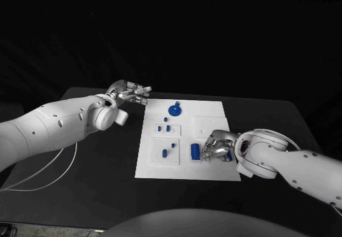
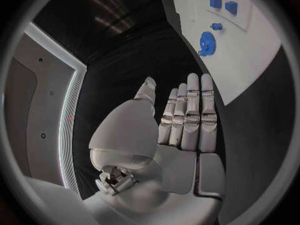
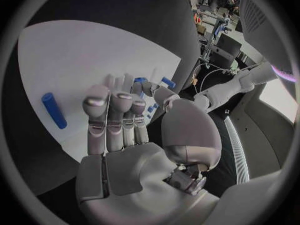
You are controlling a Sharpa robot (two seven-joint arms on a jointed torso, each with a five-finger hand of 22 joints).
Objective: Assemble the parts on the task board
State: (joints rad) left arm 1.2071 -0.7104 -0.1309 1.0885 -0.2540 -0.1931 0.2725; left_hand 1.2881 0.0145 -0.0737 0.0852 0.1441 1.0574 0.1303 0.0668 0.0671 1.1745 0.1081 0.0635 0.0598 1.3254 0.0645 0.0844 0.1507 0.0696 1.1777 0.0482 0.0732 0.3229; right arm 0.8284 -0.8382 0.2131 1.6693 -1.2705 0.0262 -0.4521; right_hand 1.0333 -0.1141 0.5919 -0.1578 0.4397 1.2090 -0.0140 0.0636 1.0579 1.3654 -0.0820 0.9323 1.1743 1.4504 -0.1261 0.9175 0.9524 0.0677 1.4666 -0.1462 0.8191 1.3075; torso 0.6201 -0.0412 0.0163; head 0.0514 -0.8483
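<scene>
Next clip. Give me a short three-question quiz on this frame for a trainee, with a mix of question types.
1. True or false: the left hand holds the gear.
2. Which hand is over the board? A the left hand; B the right hand; C both.
3. Fill in: the gear lies at the board's ___ end, as seen from the robot (near or far).

Key: 1 false; 2 B; 3 far.

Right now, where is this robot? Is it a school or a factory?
Probably a robot lab. It works at a black table with a white task board of blue parts; desks and monitors stand behind.
</scene>
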